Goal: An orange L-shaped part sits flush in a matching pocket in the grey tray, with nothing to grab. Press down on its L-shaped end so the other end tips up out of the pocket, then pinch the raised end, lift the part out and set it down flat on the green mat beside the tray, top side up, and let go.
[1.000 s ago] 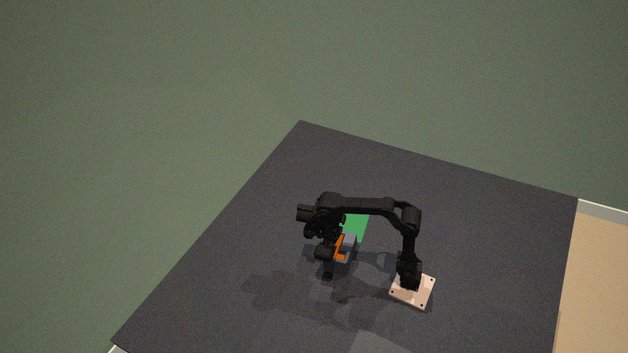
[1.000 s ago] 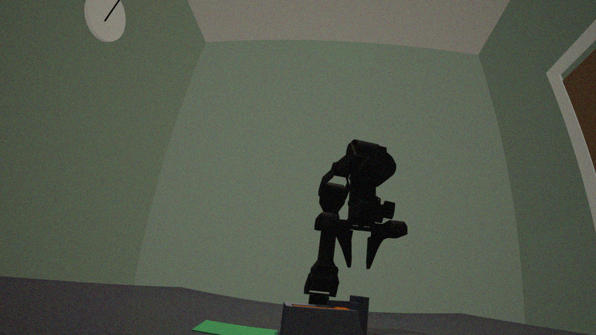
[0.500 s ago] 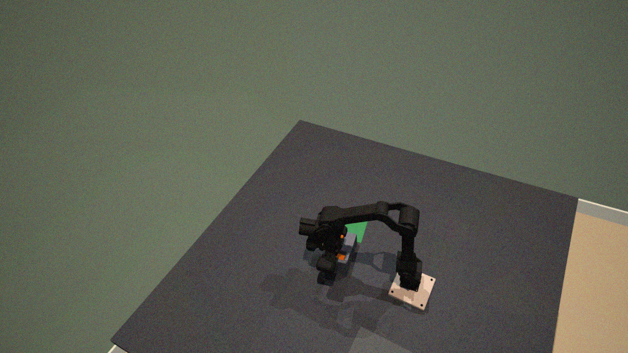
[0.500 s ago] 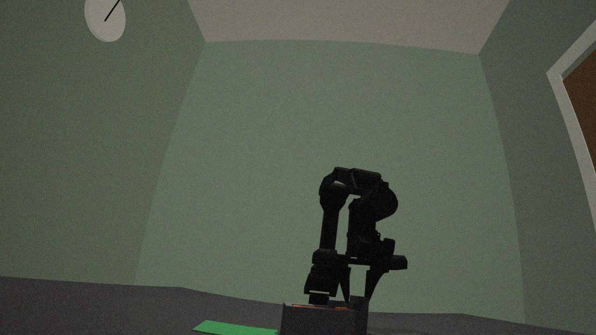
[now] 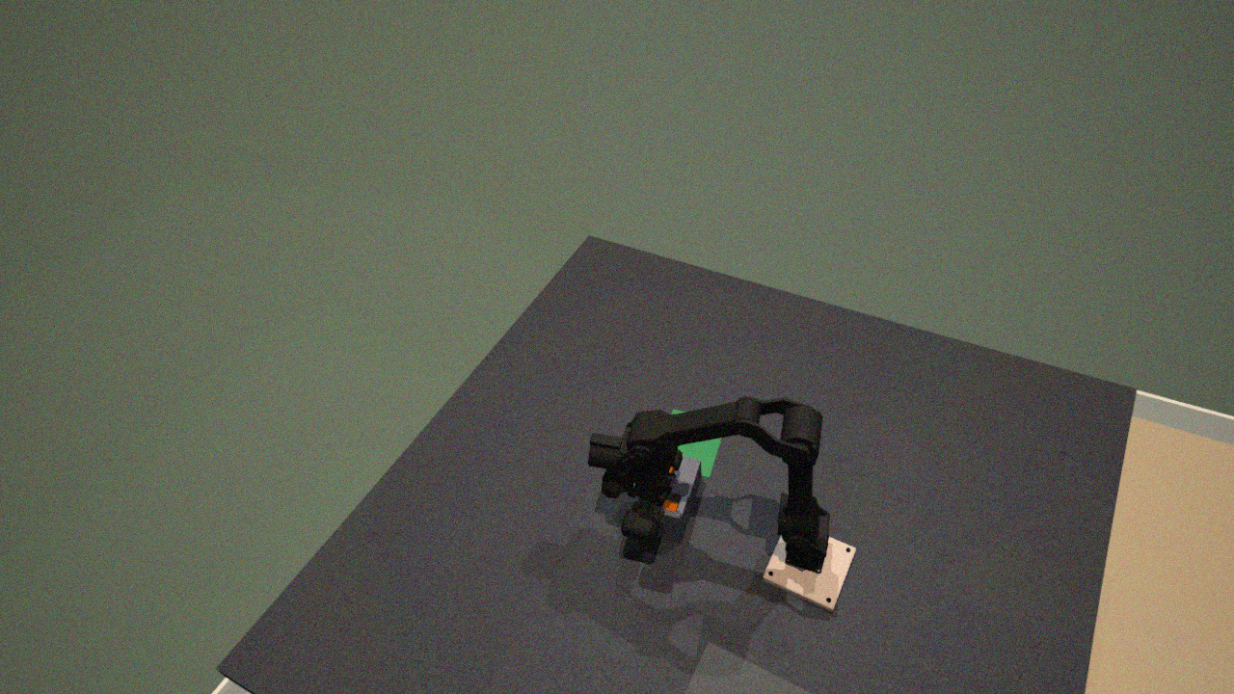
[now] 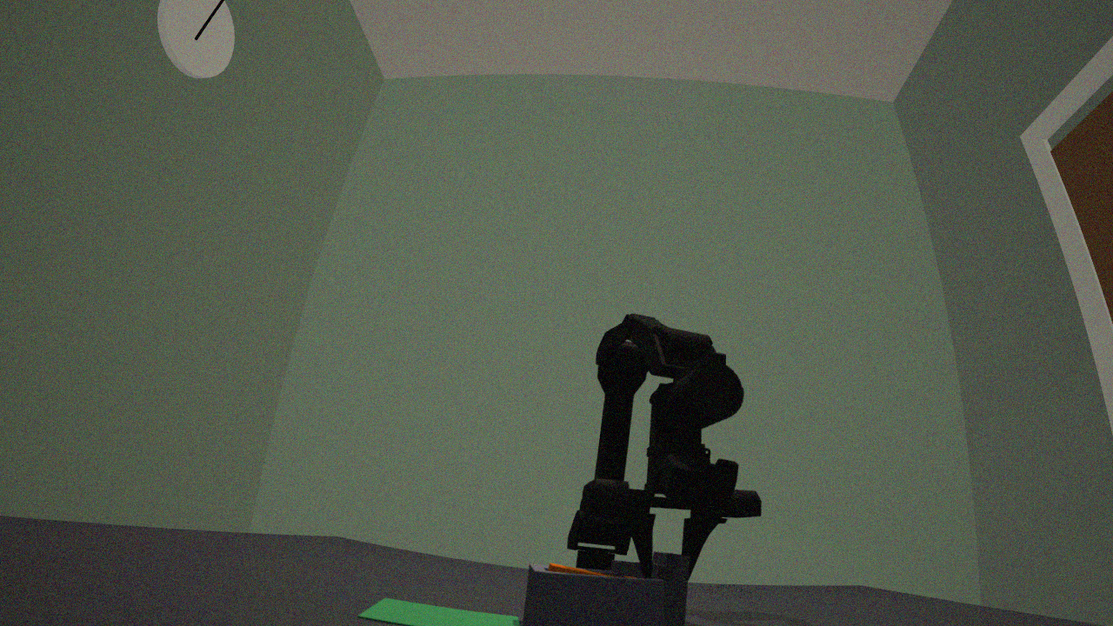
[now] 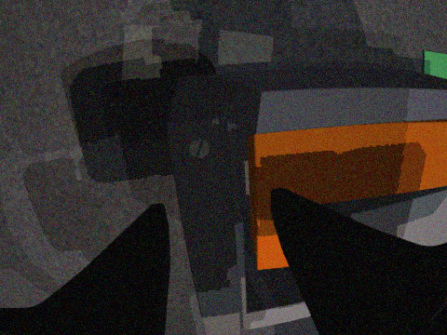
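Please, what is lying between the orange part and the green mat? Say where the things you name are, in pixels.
Part of the grey tray (image 5: 689, 470) (image 6: 599, 601) (image 7: 326, 111), its rim; the wrist view shows it.

Robot arm (image 5: 703, 422) (image 6: 676, 342): matte black throughout, from my remote station. I record chunky rounded joint housings, slimmer links and a split, forked section at one bend. Tool (image 5: 651, 500) (image 6: 668, 574) (image 7: 219, 207): black, fingers tapering to narrow, blunt tips. Base plate (image 5: 835, 597): pale pinkish, four-sided, dark holes near its corners.

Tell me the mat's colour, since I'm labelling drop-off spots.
Plain green; the mat shows best in the exterior view.
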